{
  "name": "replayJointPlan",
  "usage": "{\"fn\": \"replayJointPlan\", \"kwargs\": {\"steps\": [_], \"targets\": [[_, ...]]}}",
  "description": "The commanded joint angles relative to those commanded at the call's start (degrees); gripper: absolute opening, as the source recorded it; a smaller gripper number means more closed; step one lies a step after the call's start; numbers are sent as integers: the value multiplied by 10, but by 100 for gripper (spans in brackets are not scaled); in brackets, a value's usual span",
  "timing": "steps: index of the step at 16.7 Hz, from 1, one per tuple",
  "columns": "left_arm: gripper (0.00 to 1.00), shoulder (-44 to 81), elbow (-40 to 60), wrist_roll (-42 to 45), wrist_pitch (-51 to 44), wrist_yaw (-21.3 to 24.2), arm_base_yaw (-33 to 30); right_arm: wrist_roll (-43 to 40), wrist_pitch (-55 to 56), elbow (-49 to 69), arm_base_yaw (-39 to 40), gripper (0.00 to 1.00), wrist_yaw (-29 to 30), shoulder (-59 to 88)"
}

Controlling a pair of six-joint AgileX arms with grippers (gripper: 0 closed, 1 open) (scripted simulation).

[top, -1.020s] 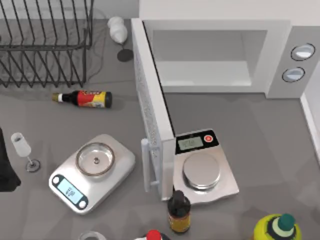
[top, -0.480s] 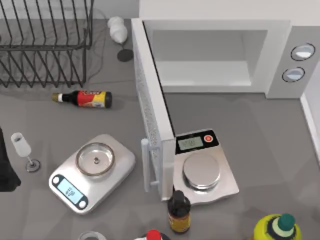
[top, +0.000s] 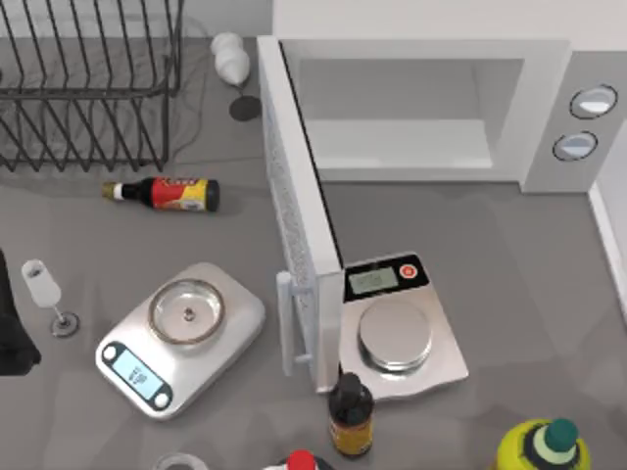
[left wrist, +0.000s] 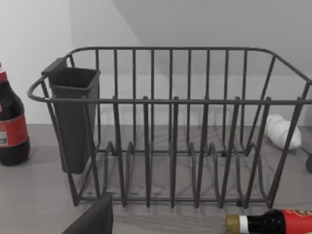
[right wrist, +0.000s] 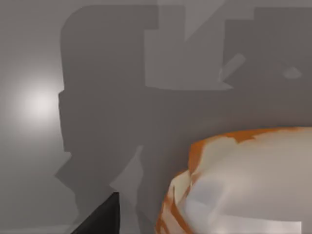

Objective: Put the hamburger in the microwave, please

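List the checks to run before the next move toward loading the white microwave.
1. Large white boxy microwave, white handled door swung open: ok.
2. Pale cavity free of clutter: ok.
3. Silver square scale with red button stands apart from the opening: ok.
4. Hamburger's whereabouts known: cannot tell.
5. Orange-and-white rounded thing close in the right wrist view identified: cannot tell.
6. Left arm parked at the table's left edge: ok.

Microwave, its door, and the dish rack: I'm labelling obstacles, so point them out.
Microwave [top: 392,142], top view, cavity floor.
Door [top: 294,245], top view, top edge of the open panel.
Dish rack [left wrist: 170,122], left wrist view, front wires.
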Motion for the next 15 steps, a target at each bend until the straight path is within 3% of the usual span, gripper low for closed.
{"fn": "replayJointPlan", "kwargs": {"steps": [7, 8, 11, 15], "targets": [[100, 0, 0, 0, 0, 0, 0, 0, 0, 0, 0, 0, 0, 0], [100, 0, 0, 0, 0, 0, 0, 4, -61, 26, -2, 0, -6, -42], [100, 0, 0, 0, 0, 0, 0, 3, -84, 44, -3, 0, -6, -49], [100, 0, 0, 0, 0, 0, 0, 0, -195, 109, -3, 0, -6, -85]]}}
